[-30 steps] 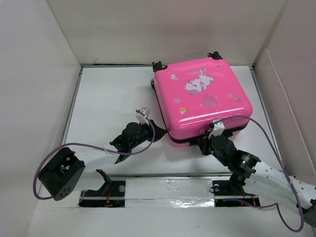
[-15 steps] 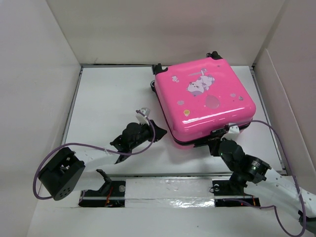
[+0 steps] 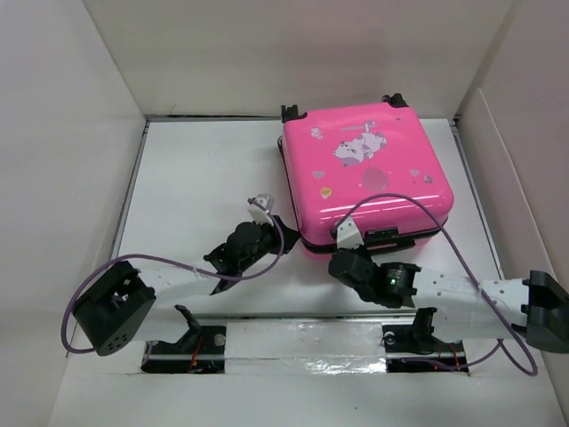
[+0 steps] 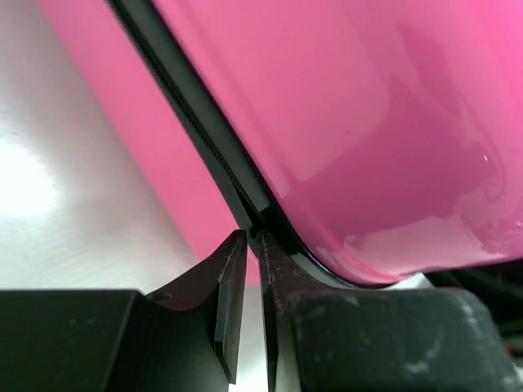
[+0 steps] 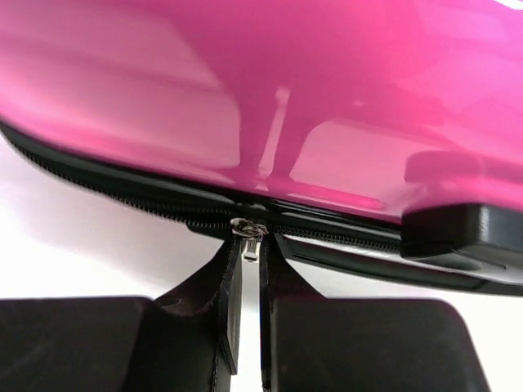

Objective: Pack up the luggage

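The luggage, a hot-pink hard-shell suitcase with a white cartoon print, lies closed and flat at the back right. My left gripper is at its near-left corner. In the left wrist view the jaws are nearly closed, with their tips against the black zip seam of the pink shell. My right gripper is at the near edge, left of the black handle. In the right wrist view it is shut on the metal zip pull.
White walls box in the table on the left, back and right. The suitcase's black wheels point at the back wall. Purple cables loop over the suitcase's near part and beside the left arm. A taped rail runs along the near edge.
My right arm has swung left along the suitcase's near edge, left of the handle. The suitcase has turned squarer to the table. My left gripper has shifted slightly right.
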Controlling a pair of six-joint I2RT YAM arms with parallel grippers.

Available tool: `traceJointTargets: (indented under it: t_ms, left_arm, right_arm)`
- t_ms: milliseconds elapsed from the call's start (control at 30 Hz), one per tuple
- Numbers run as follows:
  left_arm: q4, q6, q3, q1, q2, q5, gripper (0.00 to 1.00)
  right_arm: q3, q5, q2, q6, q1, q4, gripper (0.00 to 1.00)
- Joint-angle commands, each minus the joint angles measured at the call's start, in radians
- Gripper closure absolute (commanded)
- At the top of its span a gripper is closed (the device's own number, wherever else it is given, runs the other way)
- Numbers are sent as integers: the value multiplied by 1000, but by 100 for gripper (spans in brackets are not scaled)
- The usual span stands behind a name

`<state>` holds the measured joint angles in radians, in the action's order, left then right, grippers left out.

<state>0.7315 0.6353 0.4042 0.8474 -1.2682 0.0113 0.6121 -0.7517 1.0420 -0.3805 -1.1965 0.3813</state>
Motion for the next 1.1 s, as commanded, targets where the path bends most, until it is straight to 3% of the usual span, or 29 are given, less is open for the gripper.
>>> traceJointTargets:
  t_ms: [0,200,400,467,533,667,733,833,933,967,1067]
  left_arm:
    - [77,3,117,53,-51,-112,89]
    - [75,20,157,53,-71,-74,91]
    - [55,23,157,28,-65,-42,91]
    - [54,23,145,28,-65,-42,92]
    - [75,43,133,28,-69,-60,92]
    - [103,56,133,53,-91,-63,91]
    - [114,63,142,62,-105,-83,91]
    - [94,44,162,62,-91,-70,89]
    - [16,18,171,18,9,39,80]
    - [8,30,163,-54,42,50,68]
    - [-20,76,185,-160,124,110,47]
  right_arm:
    - [107,327,107,29,-136,-289,100]
    - [123,299,29,49,-186,-314,100]
    - [88,80,-137,-38,-196,-92,100]
    - [68,75,-232,-69,-164,-27,100]
    - [17,139,-305,-20,-129,-108,100]
    - [-31,271,-224,25,-118,-301,100]
    - [9,299,-147,11,-118,-280,100]
    - [44,203,-71,-21,-153,-211,100]
    - [12,155,-132,-23,-153,-219,100]
    - [-17,144,-158,-20,-153,-223,100]
    - [-47,132,-259,-18,-131,-196,100]
